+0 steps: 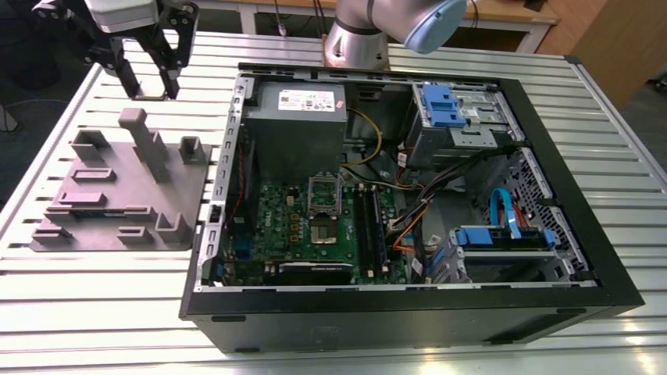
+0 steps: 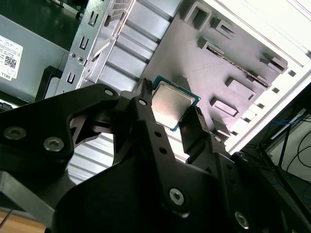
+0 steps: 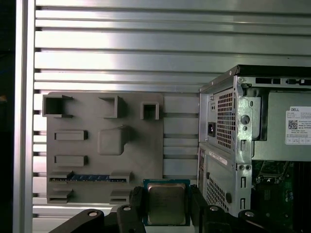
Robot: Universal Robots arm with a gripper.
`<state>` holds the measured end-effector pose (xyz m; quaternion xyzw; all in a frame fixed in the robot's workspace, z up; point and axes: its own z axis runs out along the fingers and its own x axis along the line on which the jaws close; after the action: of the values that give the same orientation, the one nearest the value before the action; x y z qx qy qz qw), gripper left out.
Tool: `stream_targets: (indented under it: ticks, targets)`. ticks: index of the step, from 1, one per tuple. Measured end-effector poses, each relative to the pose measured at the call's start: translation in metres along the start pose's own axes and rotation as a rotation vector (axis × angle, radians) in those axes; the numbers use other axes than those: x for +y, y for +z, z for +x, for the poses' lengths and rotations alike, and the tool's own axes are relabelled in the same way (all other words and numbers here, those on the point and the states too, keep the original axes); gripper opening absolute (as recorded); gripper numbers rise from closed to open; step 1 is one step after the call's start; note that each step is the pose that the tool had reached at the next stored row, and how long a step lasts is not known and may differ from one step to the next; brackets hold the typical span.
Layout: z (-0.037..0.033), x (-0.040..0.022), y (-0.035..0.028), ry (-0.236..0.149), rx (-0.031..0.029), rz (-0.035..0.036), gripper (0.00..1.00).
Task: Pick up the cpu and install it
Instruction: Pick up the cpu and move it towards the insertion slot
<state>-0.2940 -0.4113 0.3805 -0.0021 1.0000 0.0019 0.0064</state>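
Gripper (image 1: 146, 84) in the exterior view, hanging above the slatted table (image 1: 94, 312) just past the far end of the grey moulded tray (image 1: 115, 195), two black fingers pointing down. Over to the second wrist view: the cpu (image 2: 170, 106) sits pinched between those fingers (image 2: 155, 131), silver top facing the camera, tray behind it. First wrist view now: jaws closed narrowly on the chip's opposite edges, chip seen at the tray's edge, on the side toward the open computer case (image 3: 252, 145).
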Motion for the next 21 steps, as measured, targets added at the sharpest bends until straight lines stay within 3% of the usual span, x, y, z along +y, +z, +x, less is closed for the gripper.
stream_targets:
  ticks: [13,21]
  targets:
    - [-0.0011,-0.0106,0.0001,0.001,-0.0001,0.0,0.47]
    - [-0.0141,-0.0113,0.0002,0.001,0.0,0.0,0.47]
